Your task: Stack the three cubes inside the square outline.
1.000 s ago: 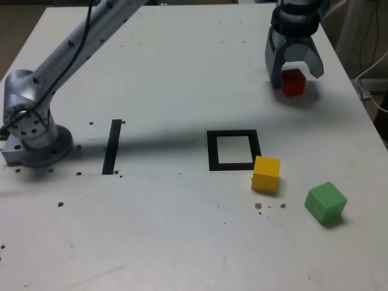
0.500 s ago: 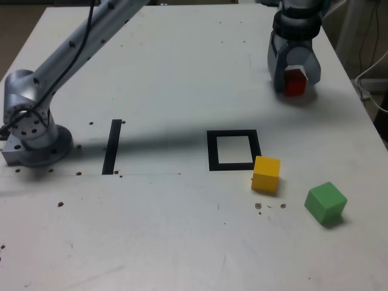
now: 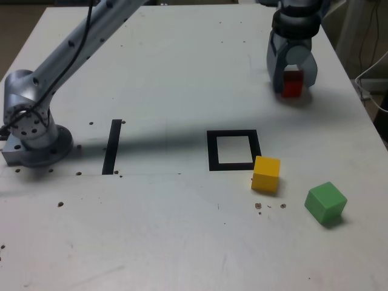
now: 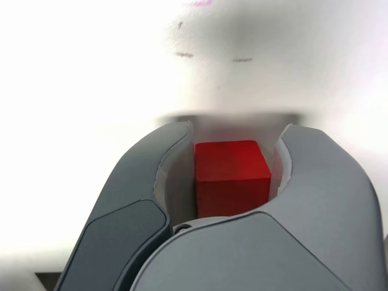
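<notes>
Jaws, curved and grey, closed on smooth red cube (image 4: pixel 230 176), thick-edged black square outline (image 3: pixel 213 151).

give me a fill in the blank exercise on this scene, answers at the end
The cube between the fingers is coloured ____.
The square outline on the table is coloured ____.
Of the three cubes, the one nearest the square outline is the ____ cube.
In the exterior view, the green cube lies to the ____ of the square outline and lower down.

Missing words: red; black; yellow; right
</notes>
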